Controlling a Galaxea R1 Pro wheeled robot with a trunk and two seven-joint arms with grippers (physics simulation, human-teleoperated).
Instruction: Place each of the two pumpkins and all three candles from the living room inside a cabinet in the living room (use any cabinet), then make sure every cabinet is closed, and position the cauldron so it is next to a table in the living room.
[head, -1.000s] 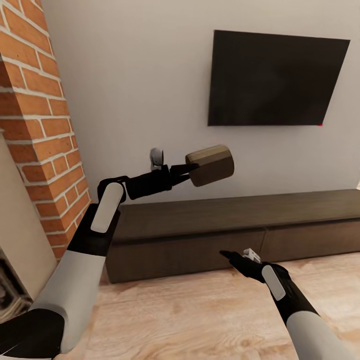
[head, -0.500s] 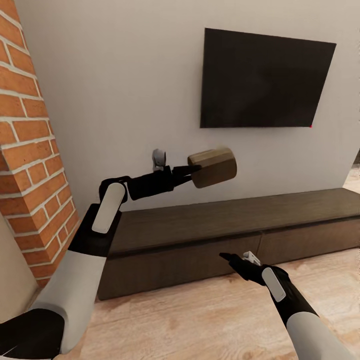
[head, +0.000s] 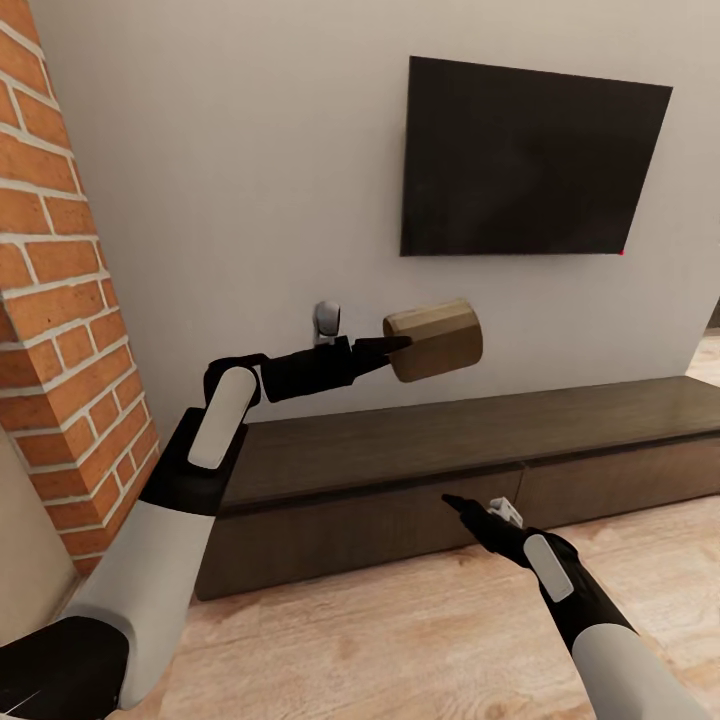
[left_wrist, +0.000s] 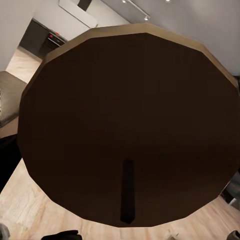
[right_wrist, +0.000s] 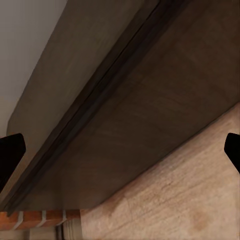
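Right now it's the candle-stowing step, doors not yet opened. Long low dark-brown wooden cabinet (head: 450, 470) w/ flat matte top & plain handle-less panels sits shut against the wall, on pale wood-grain floor. Stubby beige-tan faceted cylinder candle (head: 433, 340), thin dark wick showing in left wrist view, hangs above the cabinet top, clamped in the left gripper (head: 395, 347). Right gripper (head: 452, 500), fingers spread wide & empty, points at a door panel; next it prob needs to pull that door open.
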